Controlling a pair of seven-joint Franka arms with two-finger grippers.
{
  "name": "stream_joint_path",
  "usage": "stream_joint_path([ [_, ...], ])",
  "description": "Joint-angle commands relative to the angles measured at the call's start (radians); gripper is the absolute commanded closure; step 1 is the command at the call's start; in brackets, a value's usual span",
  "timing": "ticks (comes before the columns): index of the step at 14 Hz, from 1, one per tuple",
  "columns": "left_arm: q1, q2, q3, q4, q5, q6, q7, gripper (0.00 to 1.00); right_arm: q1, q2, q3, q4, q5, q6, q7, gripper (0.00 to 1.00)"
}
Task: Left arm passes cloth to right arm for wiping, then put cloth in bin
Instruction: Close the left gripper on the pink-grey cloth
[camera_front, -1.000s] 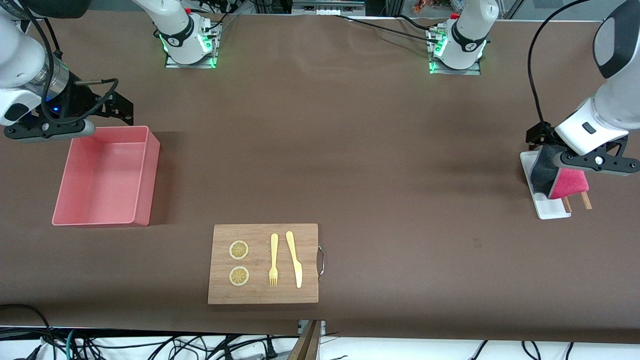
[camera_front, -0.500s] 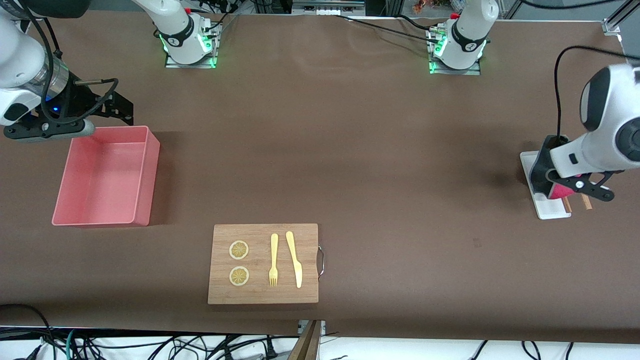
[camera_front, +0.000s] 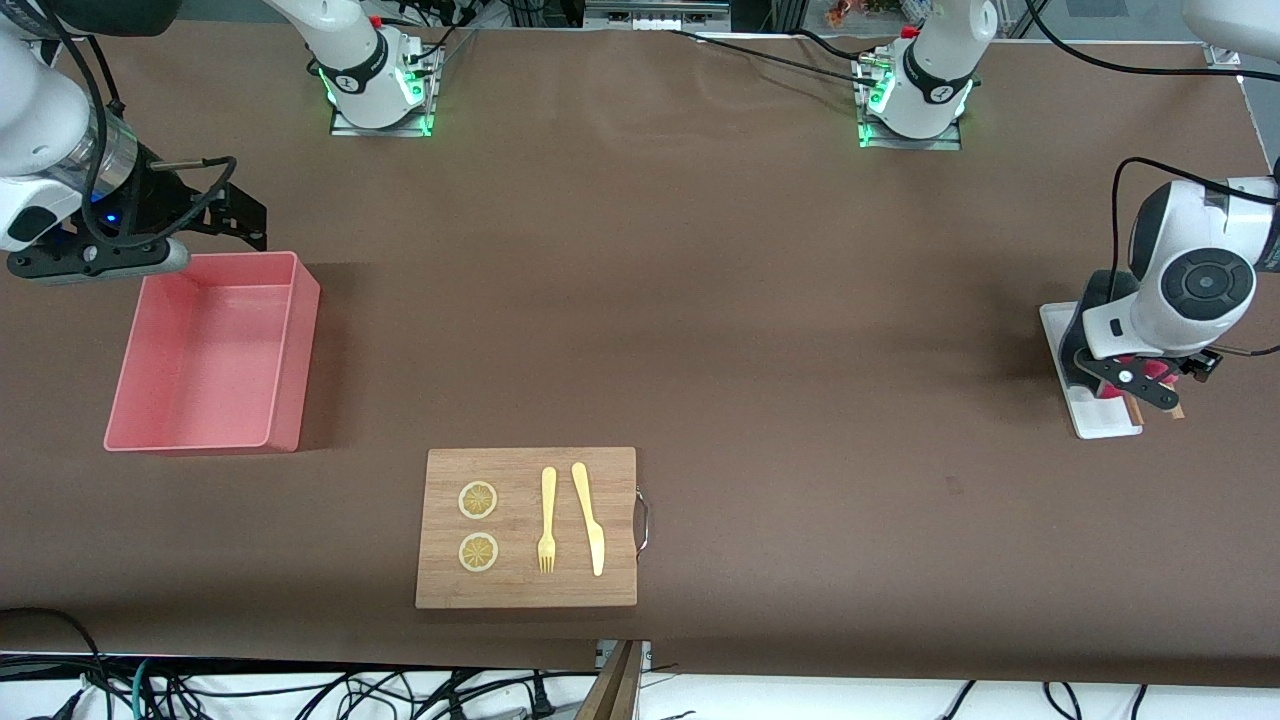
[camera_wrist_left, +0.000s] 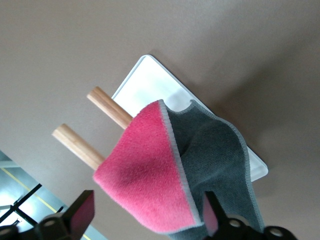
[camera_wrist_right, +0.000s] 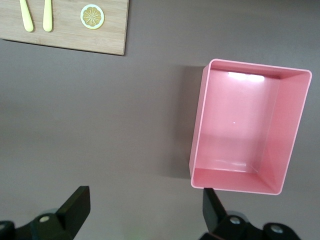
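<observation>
cloth (camera_wrist_left: 165, 170) on white tray (camera_wrist_left: 150, 80) | left gripper (camera_wrist_left: 145, 220) released over it | right gripper (camera_wrist_right: 145, 212) released, waiting | no writing

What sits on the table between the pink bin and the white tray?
Front view: bare brown table between bin and white tray; the wooden cutting board lies nearer the camera, off that line.

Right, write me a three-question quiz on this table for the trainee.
1. True or false: the cloth lies in the bin.
2. How many lemon slices lie on the board?
3. Which one hangs over the cloth? A the left claw; B the right one; C neither.

Key: 1 false, it rests on the white tray. 2 two. 3 A.
</observation>
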Motion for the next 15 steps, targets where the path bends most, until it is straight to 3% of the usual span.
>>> stream_joint_path([
  [1, 0.007, -0.029, -0.009, -0.037, 0.023, 0.022, 0.022, 0.2, -0.002, 0.005, 0.001, 0.019, 0.001, -0.009, -0.008, 0.0],
  [5, 0.007, -0.009, -0.009, -0.036, 0.023, 0.026, 0.022, 0.23, -0.002, 0.005, 0.001, 0.019, 0.003, -0.009, -0.008, 0.0],
  [7, 0.007, -0.004, -0.009, -0.036, 0.023, 0.026, 0.022, 0.3, -0.002, 0.005, 0.001, 0.019, 0.003, -0.011, -0.006, 0.0],
  [10, 0.017, 0.028, -0.009, -0.034, 0.023, 0.022, 0.023, 0.53, -0.002, 0.005, 0.001, 0.019, 0.003, -0.011, -0.006, 0.0],
  [12, 0.017, 0.024, -0.011, -0.029, 0.023, 0.014, 0.025, 0.78, -0.002, 0.005, 0.001, 0.019, 0.004, -0.009, -0.008, 0.0],
  [15, 0.017, 0.019, -0.014, -0.025, 0.022, 0.013, 0.039, 0.86, -0.002, 0.005, -0.001, 0.019, 0.004, -0.009, -0.006, 0.0],
])
